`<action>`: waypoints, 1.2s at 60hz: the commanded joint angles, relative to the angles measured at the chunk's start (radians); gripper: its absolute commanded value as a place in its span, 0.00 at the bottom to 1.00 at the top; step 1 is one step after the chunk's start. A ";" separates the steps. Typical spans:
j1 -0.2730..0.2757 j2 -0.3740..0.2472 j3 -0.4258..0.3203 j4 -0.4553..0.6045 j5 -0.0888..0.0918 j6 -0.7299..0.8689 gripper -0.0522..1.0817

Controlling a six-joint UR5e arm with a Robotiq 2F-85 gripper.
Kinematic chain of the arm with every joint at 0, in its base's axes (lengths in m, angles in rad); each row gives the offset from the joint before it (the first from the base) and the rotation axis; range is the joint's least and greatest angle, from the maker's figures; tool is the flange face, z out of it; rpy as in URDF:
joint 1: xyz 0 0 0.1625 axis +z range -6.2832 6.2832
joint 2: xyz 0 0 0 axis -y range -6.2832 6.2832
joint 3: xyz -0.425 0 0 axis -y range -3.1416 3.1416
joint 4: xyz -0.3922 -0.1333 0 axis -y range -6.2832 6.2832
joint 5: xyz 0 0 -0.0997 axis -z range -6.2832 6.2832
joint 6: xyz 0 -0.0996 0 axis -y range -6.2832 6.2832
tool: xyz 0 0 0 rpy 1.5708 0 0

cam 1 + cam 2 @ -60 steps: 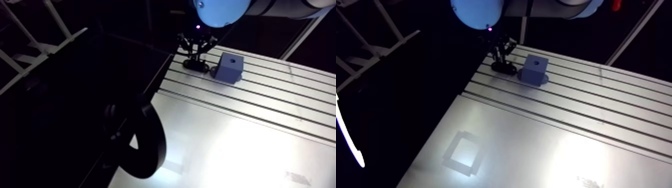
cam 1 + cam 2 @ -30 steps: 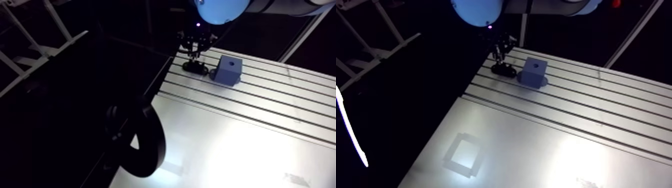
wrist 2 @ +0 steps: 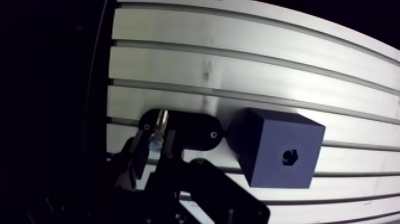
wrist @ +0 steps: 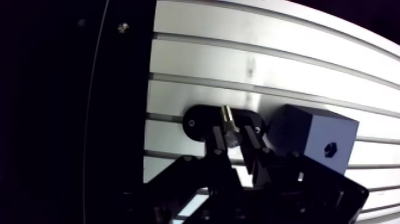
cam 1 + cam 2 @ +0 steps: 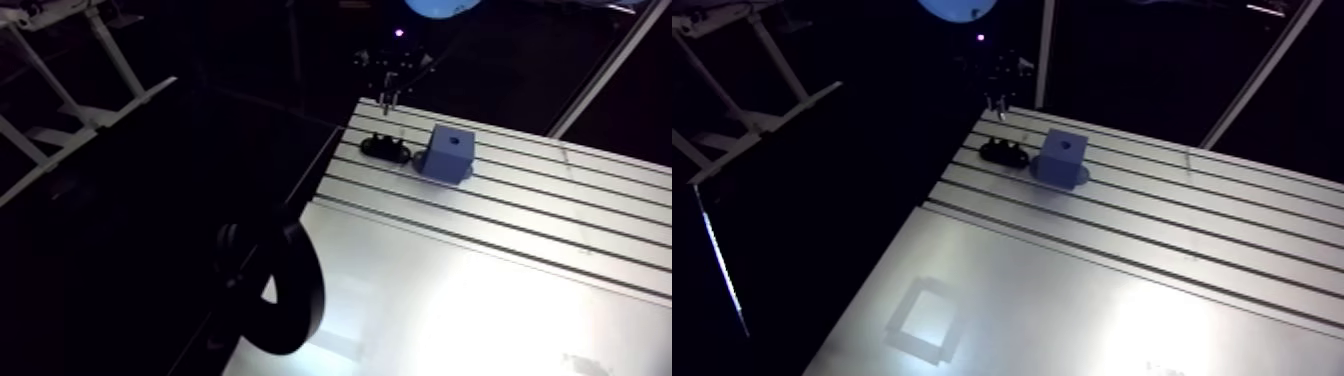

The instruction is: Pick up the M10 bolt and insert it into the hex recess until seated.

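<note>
Raised since the earlier frames, the gripper (image 4: 233, 138) hangs clear above the black holder (image 4: 199, 119), its fingers clamped on the bolt (image 4: 227, 119), whose shank points out past the fingertips. The pick-up therefore appears complete. Just right of the holder on the table (image 4: 238, 53) stands the blue block (image 4: 303, 134), its hex recess (image 4: 329, 149) empty in the top face. Remaining, by judgement: carry the bolt right, align it over the recess, and lower until seated.

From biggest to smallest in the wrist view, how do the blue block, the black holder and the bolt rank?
1. blue block
2. black holder
3. bolt, clearly the smallest, even though the pincer holds it nearer the camera, which makes it look bigger.
</note>
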 commanded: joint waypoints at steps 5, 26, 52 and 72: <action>-0.048 -0.049 -0.070 0.166 0.002 -0.124 0.84; -0.155 -0.075 -0.203 0.436 0.012 -0.462 0.91; -0.229 -0.017 -0.395 0.749 0.004 -0.601 0.92; -0.218 0.014 -0.390 0.760 -0.046 -0.731 0.92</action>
